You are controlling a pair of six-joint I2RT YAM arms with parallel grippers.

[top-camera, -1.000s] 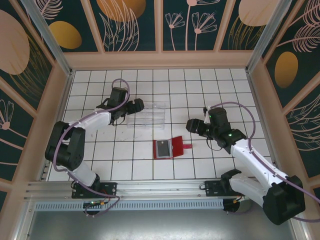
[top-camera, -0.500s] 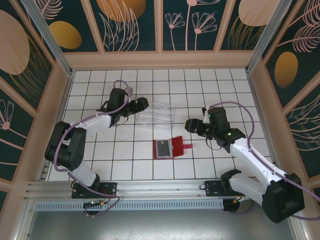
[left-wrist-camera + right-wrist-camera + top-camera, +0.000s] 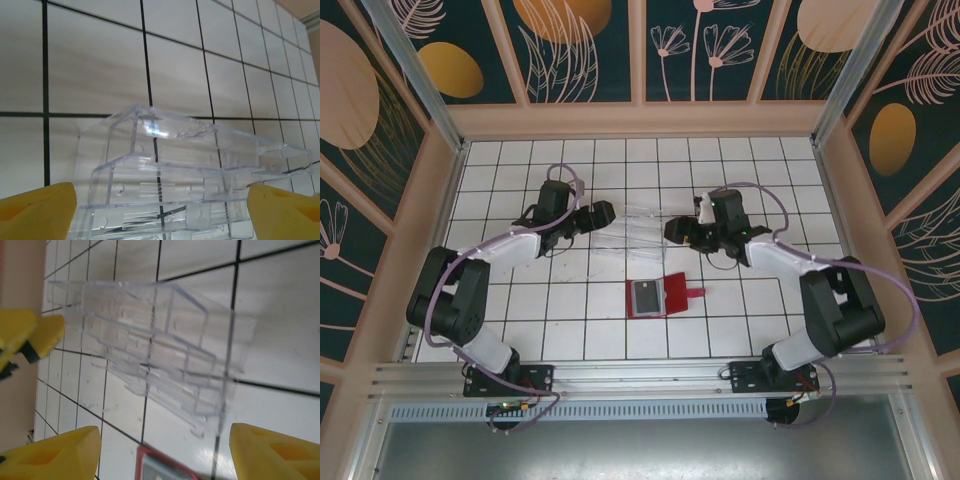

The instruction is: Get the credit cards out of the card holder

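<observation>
Card holder (image 3: 672,297): flat red fold-open wallet, grey-blue inside, lying open near right pincer (image 3: 670,232), on its base side.
right pincer: yellow fingers wide, empty.
left pincer (image 3: 607,212): wide astride clear rigid plastic compartment tray (image 3: 635,230); grip unclear.

Both arms reach forward and bend inward, wrists turned toward each other. The left gripper (image 3: 603,213) has its yellow fingers (image 3: 35,210) spread wide; the right gripper (image 3: 672,232) faces it low, its fingers (image 3: 55,455) parted too
</observation>
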